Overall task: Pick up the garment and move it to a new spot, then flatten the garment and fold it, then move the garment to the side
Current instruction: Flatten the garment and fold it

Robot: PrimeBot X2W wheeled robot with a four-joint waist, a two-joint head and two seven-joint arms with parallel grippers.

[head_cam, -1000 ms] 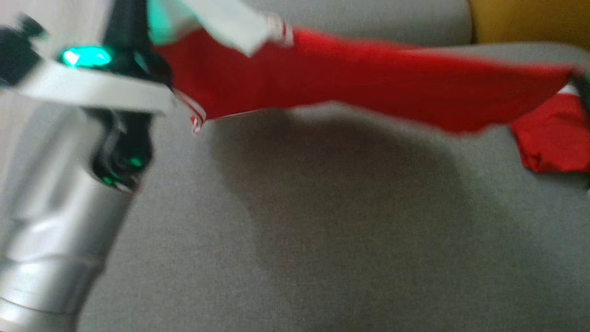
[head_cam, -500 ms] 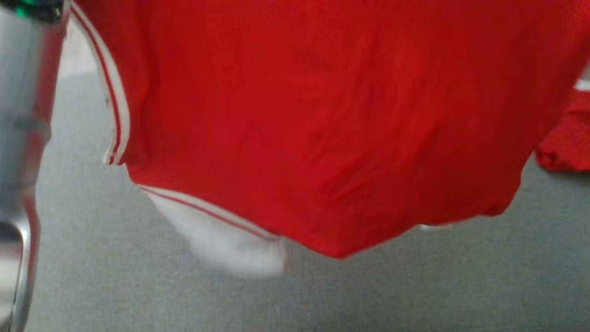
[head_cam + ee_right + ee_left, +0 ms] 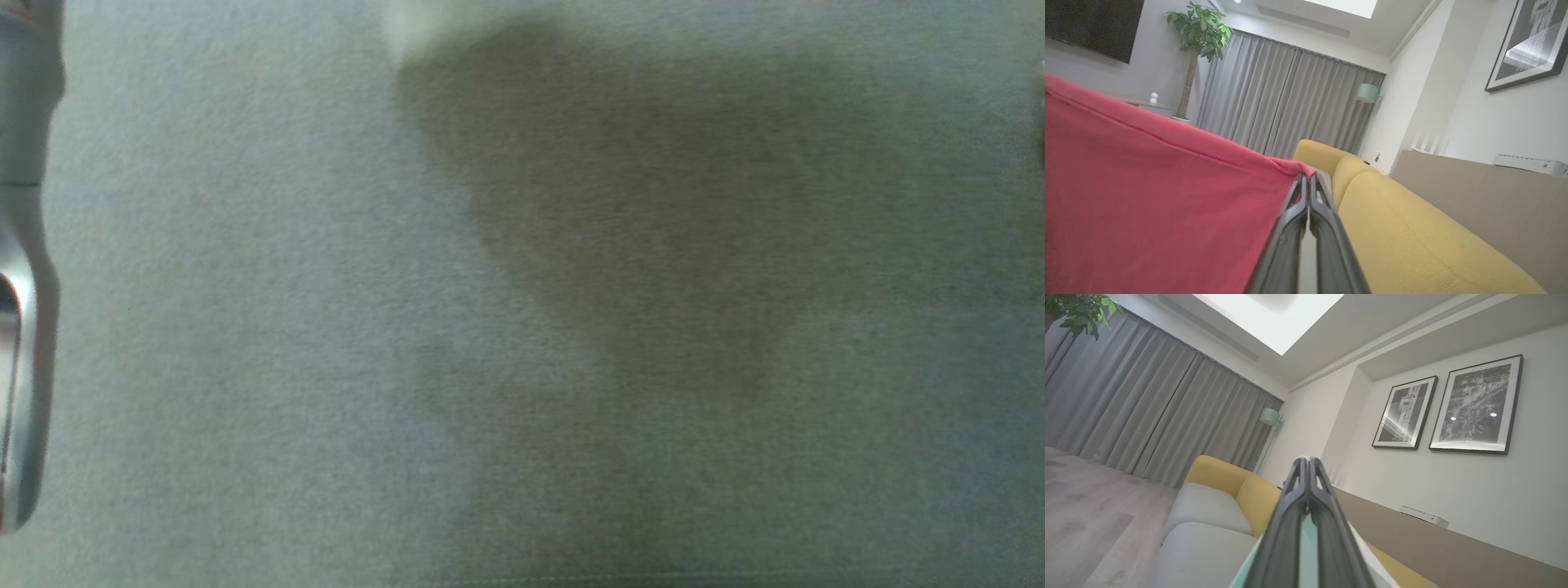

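Note:
The garment (image 3: 1147,196) is red cloth, stretched taut to the left of my right gripper (image 3: 1306,175), which is shut on its hemmed edge, in the air beside the sofa. In the left wrist view my left gripper (image 3: 1306,459) is shut too, raised high, with a pale, mint-tinted piece of the garment (image 3: 1308,547) pinched low between its fingers. The head view has my pale left forearm (image 3: 24,286) along its left edge. A broad shadow (image 3: 653,204) lies on the grey seat (image 3: 245,327) there.
Yellow back cushions (image 3: 1412,237) line the sofa, with a brown ledge (image 3: 1474,196) behind them. Grey curtains (image 3: 1147,400), a mint floor lamp (image 3: 1270,415), a potted plant (image 3: 1198,28) and framed pictures (image 3: 1474,404) stand around the room.
Half a second ago the red garment hung across most of the head view; now it is out of that view past the top edge, leaving its shadow on the seat.

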